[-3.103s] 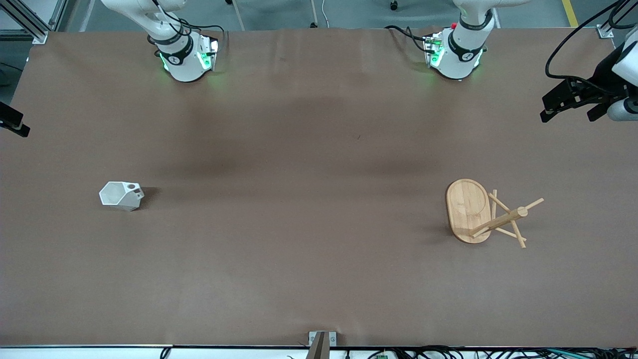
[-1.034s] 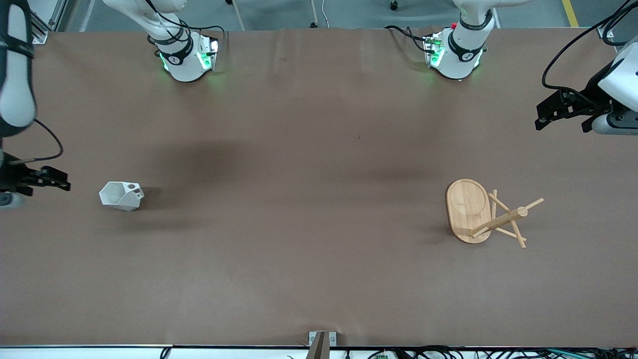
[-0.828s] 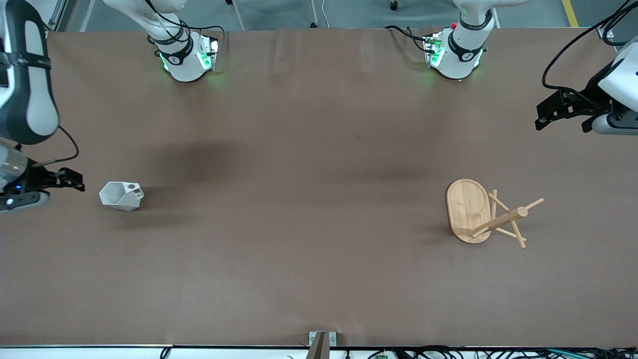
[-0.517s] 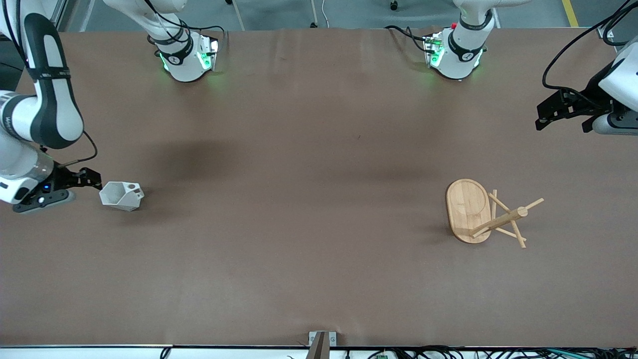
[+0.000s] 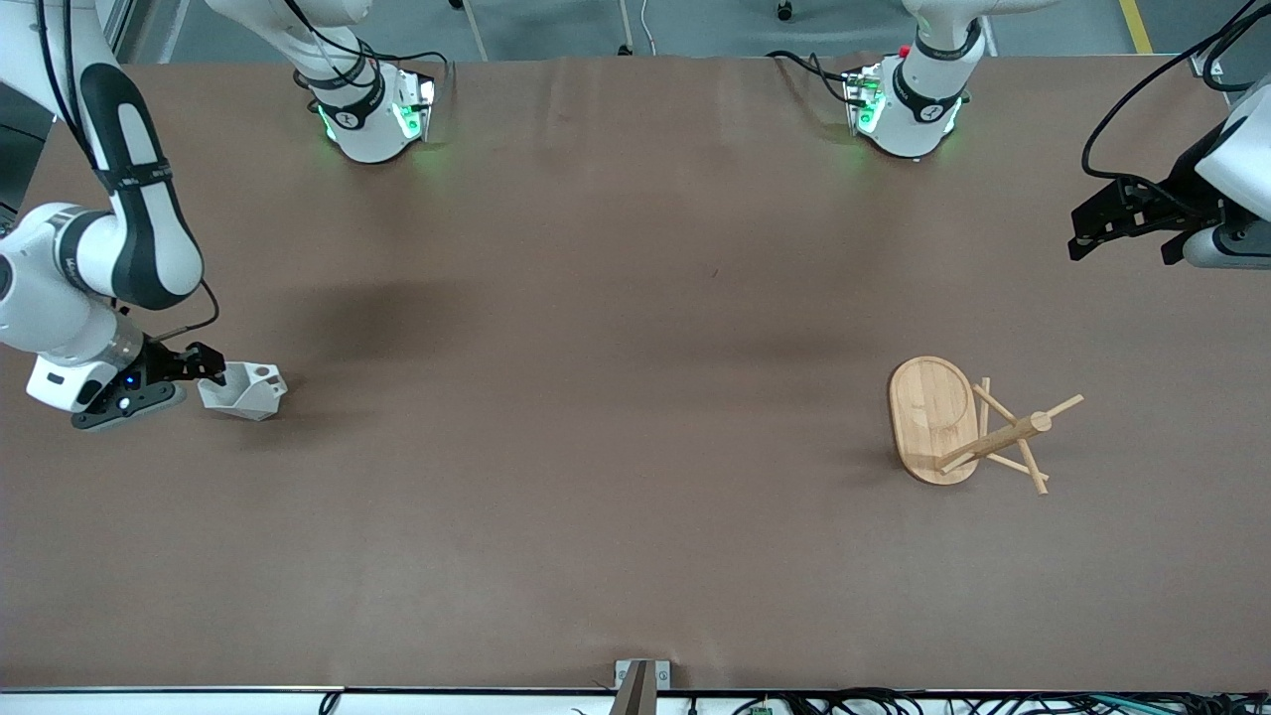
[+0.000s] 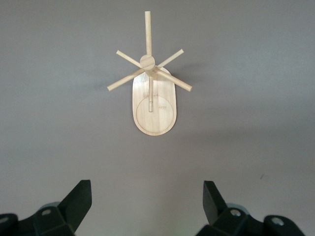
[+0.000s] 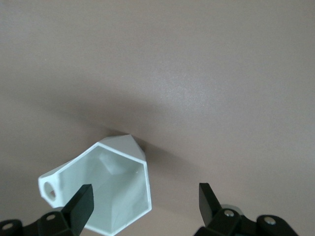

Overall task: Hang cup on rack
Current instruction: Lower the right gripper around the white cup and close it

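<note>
1. The cup [image 5: 248, 391] is standing on the desk [image 5: 596, 397] near the right arm's end, with its hexagonal mouth facing up and its handle with the round hole [image 7: 49, 188] on one side.
2. The right gripper [image 5: 211, 366] is hovering over the edge of the cup. In the right wrist view its fingers [image 7: 81, 206] are spread wide apart and holding nothing; one finger is lying over the cup's mouth and the other is over the bare desk beside the cup.
3. The rack [image 5: 968, 427] is standing well apart from the cup, toward the left arm's end of the desk, on its oval base [image 6: 153, 108].
4. The left gripper [image 5: 1127, 220] is waiting in the air over the desk's edge at the left arm's end, with its fingers [image 6: 78, 201] released and wide open, empty.
</note>
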You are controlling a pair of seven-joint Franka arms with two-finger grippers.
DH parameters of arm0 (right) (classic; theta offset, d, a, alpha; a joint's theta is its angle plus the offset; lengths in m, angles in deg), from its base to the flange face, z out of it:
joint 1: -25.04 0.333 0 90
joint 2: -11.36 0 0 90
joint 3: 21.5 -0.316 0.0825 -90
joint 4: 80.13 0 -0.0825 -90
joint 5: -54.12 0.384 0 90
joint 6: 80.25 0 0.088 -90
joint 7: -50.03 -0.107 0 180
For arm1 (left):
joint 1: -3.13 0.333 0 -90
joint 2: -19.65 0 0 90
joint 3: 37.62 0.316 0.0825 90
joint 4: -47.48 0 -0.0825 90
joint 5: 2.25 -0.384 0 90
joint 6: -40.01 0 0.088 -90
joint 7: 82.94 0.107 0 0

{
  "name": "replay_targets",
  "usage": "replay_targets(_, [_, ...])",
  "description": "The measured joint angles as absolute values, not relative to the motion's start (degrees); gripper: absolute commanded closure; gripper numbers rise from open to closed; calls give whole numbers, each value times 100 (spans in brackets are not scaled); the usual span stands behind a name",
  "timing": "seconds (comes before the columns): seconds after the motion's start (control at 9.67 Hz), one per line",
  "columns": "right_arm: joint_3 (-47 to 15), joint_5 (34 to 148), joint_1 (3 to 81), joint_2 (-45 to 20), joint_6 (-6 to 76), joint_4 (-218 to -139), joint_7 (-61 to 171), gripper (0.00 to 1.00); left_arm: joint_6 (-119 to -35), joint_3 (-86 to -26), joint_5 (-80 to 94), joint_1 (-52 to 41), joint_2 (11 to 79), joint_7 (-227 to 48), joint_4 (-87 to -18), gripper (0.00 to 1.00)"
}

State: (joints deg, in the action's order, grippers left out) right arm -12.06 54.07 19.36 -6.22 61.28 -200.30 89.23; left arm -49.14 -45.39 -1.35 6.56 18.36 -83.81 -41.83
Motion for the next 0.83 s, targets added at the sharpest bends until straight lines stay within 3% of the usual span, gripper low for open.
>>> replay_targets(0.1, [-1203,5407,1899,-687,6352,-20066,9013,11,-4935,-4539,-135,657,1836,-8381,-4183,0])
replay_targets(0.41, [-1198,5407,1764,-982,6892,-20122,9095,33,-4982,-4537,-135,658,1836,-8381,-4182,0])
replay_targets(0.52, [-1201,5407,1765,-1012,6915,-20122,9096,53,-5011,-4537,-135,658,1836,-8381,-4183,0])
replay_targets(0.62, [-1205,5407,1765,-1012,6918,-20121,9096,81,-5030,-4537,-135,658,1836,-8381,-4184,0])
replay_targets(0.72, [-1208,5407,1765,-1012,6920,-20121,9096,93,-5038,-4537,-135,658,1837,-8381,-4184,0])
replay_targets(0.83, [-1209,5410,1765,-1012,6920,-20121,9095,98,-5039,-4537,-135,658,1838,-8381,-4187,0])
